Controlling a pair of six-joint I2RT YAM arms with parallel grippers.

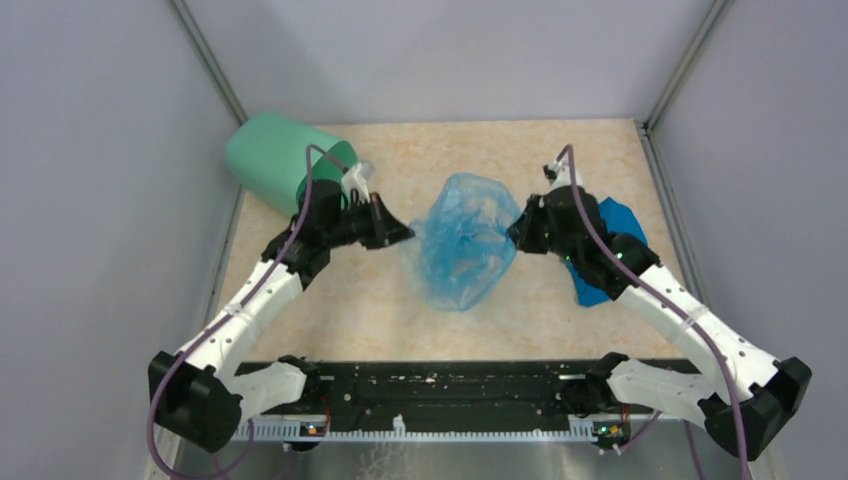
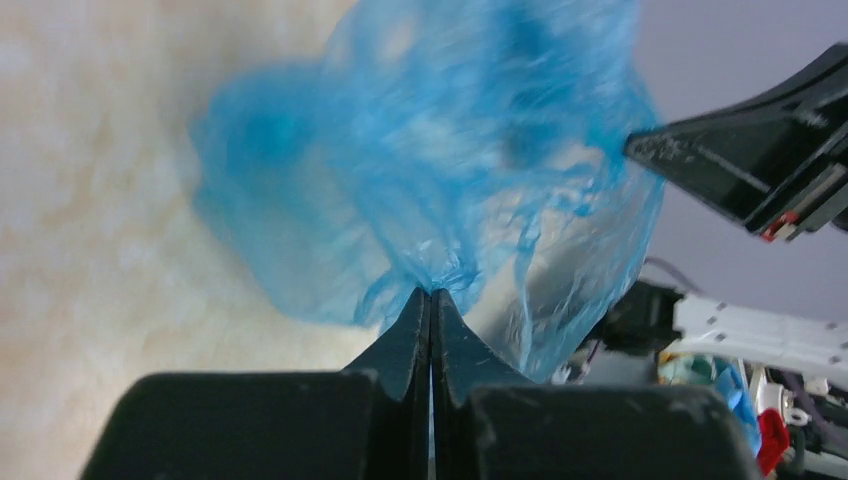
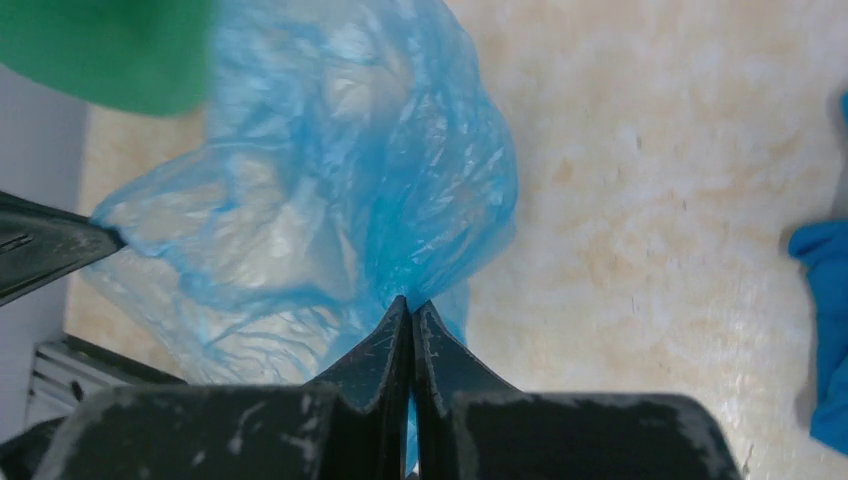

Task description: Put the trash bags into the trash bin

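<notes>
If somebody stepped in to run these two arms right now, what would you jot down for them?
Left gripper: shut on the trash bag, at its left edge.
Right gripper: shut on the bag's right edge.
The bag hangs spread between them over mid-table.
Trash bin: on its side at the far left, behind the left arm.
Done: bag picked up.
Left: get the bag into the bin.
</notes>
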